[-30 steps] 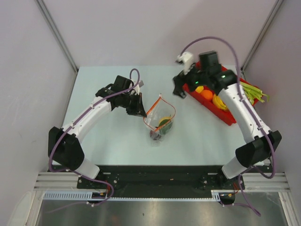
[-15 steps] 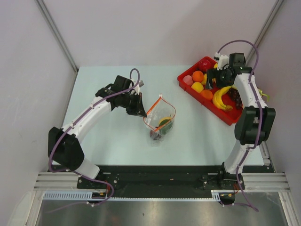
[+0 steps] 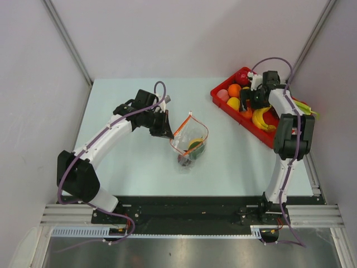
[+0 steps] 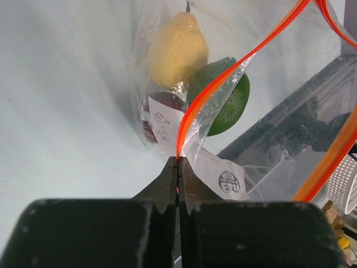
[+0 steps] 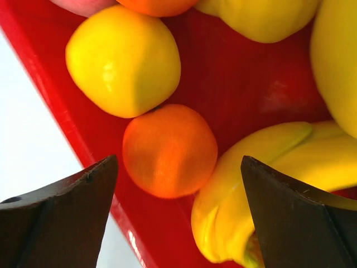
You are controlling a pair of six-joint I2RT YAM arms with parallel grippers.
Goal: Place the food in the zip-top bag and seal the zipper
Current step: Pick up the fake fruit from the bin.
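Note:
The clear zip-top bag [image 3: 190, 143] lies mid-table with its mouth open. It holds a yellow pear [image 4: 178, 47], a green fruit [image 4: 230, 101] and a dark purple fruit [image 4: 160, 105]. My left gripper [image 3: 165, 128] is shut on the end of the orange-red zipper [image 4: 240, 62], pinching it at its tips [image 4: 178, 163]. My right gripper [image 3: 246, 106] is open just above the red tray [image 3: 216, 93]. Its fingers [image 5: 67, 206] straddle a small orange fruit [image 5: 170, 151], with a yellow fruit [image 5: 122, 58] just beyond.
The tray at the back right also holds a red fruit [image 3: 242, 76], another orange one [image 3: 234, 89], a pink one [image 3: 223, 95] and yellow bananas [image 3: 261, 117]. A banana [image 5: 251, 184] lies against the orange fruit, under the right finger. Green stalks [image 3: 304, 106] lie at the tray's right end.
My right arm has swung back from the tray's left end to over the tray and come down around the orange fruit. The left arm and the bag have not moved.

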